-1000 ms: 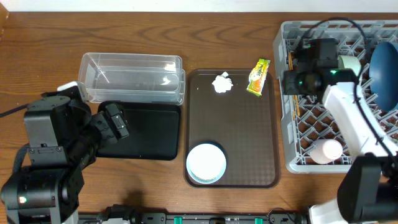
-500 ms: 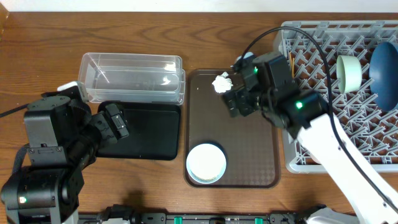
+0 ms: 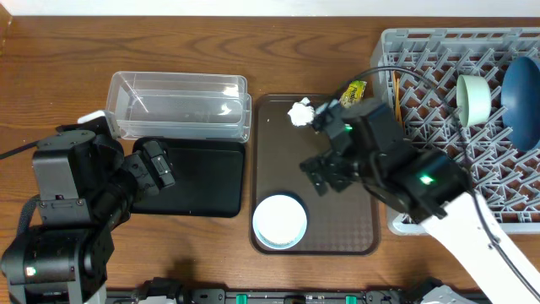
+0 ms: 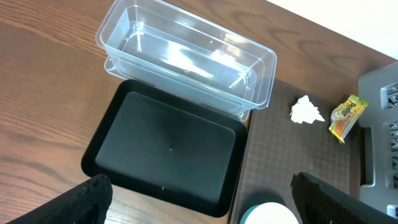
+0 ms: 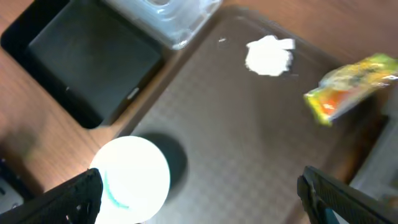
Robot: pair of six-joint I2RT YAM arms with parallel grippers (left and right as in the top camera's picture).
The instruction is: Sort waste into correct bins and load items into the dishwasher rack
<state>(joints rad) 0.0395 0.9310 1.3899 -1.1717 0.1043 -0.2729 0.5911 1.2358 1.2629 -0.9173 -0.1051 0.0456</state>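
Waste first: tissue wad (image 3: 300, 111) at 12 o'clock on brown serving tray (image 3: 278, 160), wrapper (image 3: 354, 89) just beside it toward 1 o'clock, partly covered by right arm (image 3: 422, 181) in overhead view. At 6 o'clock on same tray, white bowl (image 3: 280, 221), well apart from both. Off tray: clear tub (image 3: 181, 105) at 10 o'clock, black tray (image 3: 202, 181) at 8 o'clock, edge to edge; rack (image 3: 447, 35) at 3 o'clock, with mint-green bowl (image 3: 472, 97) and blue dish (image 3: 523, 105) propped among pegs.

Likely trouble: wrapper thin and flat, apt to skid across tray rather than lift under a shallow pinch; tissue wad light, easily nudged aside by one fingertip landing first; white bowl smooth-rimmed, prone to slipping or tipping from an off-centre grab. Also cable (image 3: 430, 84) looped over rack, a possible snag on pegs during a wide swing.

Tool state: right gripper (image 3: 321, 175) above tray centre, between tissue wad and white bowl, spread wide, nothing between fingers, apparently touching nothing. Opposite, left gripper (image 4: 200, 182) over black tray, likewise spread wide and empty.
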